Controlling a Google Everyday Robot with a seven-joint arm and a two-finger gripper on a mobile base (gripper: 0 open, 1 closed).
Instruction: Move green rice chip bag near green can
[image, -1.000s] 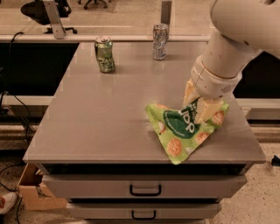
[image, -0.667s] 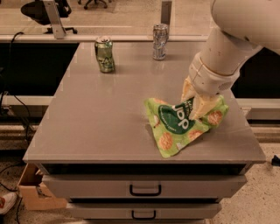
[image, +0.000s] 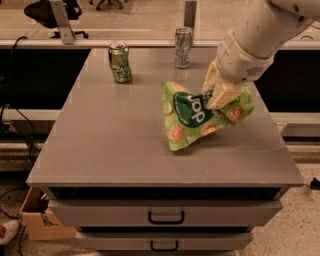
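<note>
Camera view shows the gripper clenched on the green rice chip bag, right of centre, its lower corner at the worktop; best to lift clear, carry it back-left, and set down just beside the green can without nudging it

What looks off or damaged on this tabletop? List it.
The green can at the back left has a dented, creased body, though it stands upright. The green rice chip bag hangs crumpled and tilted from the gripper, which pinches its upper right part over the table's right side. Nothing is spilled.
</note>
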